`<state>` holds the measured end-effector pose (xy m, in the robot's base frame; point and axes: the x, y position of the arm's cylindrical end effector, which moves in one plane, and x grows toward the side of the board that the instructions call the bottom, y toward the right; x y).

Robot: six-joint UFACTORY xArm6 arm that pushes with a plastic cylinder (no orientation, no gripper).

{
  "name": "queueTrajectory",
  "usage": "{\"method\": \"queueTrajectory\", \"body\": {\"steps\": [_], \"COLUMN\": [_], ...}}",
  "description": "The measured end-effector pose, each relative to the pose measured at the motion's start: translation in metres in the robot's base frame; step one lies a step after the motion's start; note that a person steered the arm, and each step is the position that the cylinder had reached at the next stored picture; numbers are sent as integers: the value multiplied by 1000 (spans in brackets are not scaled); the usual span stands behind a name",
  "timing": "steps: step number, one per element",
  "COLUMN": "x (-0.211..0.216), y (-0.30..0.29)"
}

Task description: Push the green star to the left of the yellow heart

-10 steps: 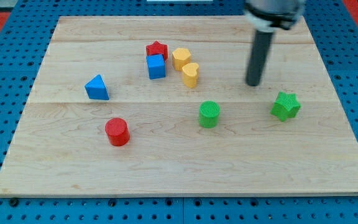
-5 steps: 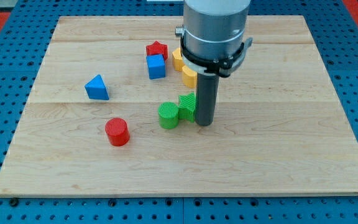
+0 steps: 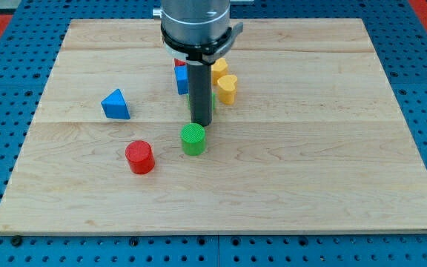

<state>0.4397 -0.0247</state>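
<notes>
My tip (image 3: 201, 123) rests on the board just above the green cylinder (image 3: 193, 139). The green star is almost wholly hidden behind the rod; only thin green edges show at the rod's left and right sides, just left of and slightly below the yellow heart (image 3: 228, 89). I cannot tell whether star and heart touch.
A yellow hexagon (image 3: 219, 69) sits above the heart. A blue cube (image 3: 181, 80) and a red star (image 3: 178, 61) are partly hidden left of the rod. A blue triangle (image 3: 116, 104) and a red cylinder (image 3: 139, 156) lie further left on the wooden board (image 3: 332, 185).
My tip swept from the right side to the view's left and up, carrying the green star from the right to beside the yellow heart. The green cylinder was pushed left.
</notes>
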Motion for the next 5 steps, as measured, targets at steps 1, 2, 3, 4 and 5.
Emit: {"method": "queueTrajectory", "body": {"steps": [1,2,3,4,5], "x": [0,12,-6,-25,-14], "y": [-1,0,-8,-20,-22]}}
